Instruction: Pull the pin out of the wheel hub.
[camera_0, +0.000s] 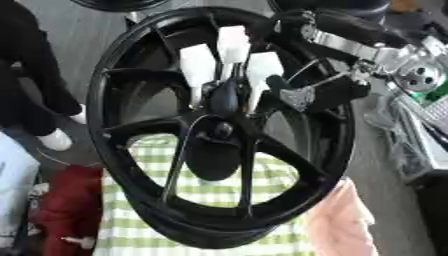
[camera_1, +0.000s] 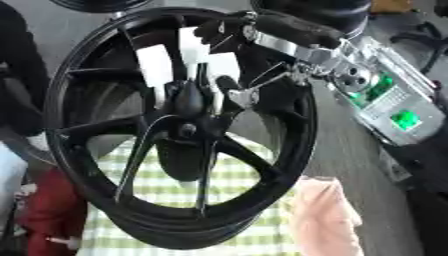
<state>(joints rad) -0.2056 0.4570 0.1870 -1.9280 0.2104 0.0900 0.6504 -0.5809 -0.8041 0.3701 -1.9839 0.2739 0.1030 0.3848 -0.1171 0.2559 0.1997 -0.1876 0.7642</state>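
A black spoked wheel (camera_0: 219, 130) lies flat on a green checked cloth (camera_0: 206, 190). The robot's right hand (camera_0: 229, 92), with black and metal fingers, is at the white-headed pins in the wheel's hub (camera_0: 217, 131), just above its centre.

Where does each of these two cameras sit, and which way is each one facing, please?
Left eye view: in the robot's head, looking down at the black wheel; the right arm enters from the upper right, its right hand at the wheel hub.
Right eye view: beside it in the head, facing the same way; the same arm and hand show, with more of the grey machine with green parts.
Shared: wheel, hub, right hand, checked green cloth. The left hand shows in neither.
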